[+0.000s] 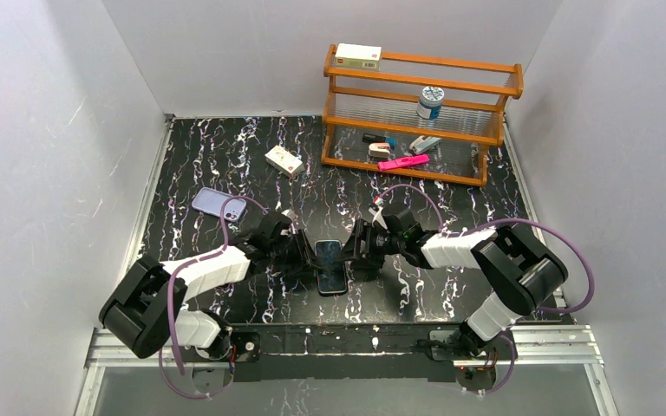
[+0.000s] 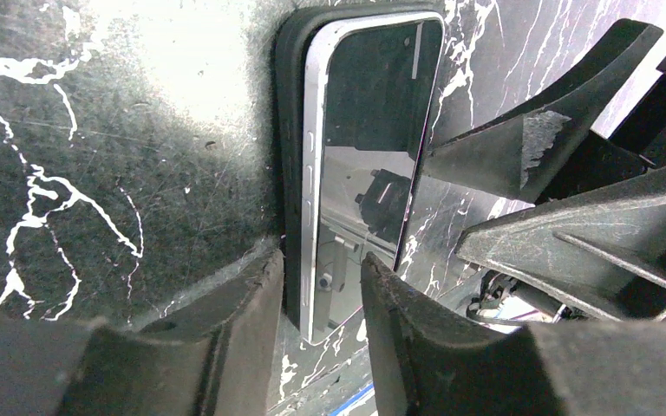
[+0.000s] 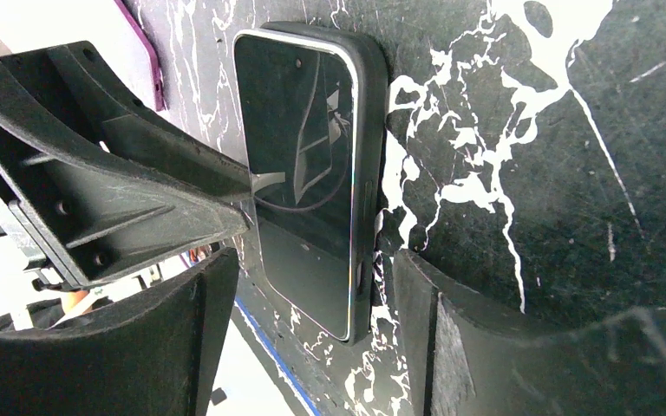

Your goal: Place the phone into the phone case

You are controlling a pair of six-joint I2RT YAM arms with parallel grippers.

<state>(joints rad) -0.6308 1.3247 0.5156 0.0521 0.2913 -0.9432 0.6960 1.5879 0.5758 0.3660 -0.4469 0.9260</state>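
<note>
Left pincer [image 2: 319,269], jaws part-way apart, straddling the near end of the phone [image 2: 368,130]. A dark gap separates one finger from the phone's silver rim, and contact on the other side cannot be told. Right pincer [image 3: 312,260], jaws wider apart, flanking the same phone from the opposite side with clearance at both fingers. In each wrist view, a finger of the opposing pincer reaches to the phone's long edge. The phone lies screen up on a matte black slab [image 2: 288,130], near the middle of the tabletop [image 1: 251,147], between the two pincers. A second, lavender phone [image 1: 217,203] lies flat on the tabletop behind and to the left of the left pincer, well apart from the first.
</note>
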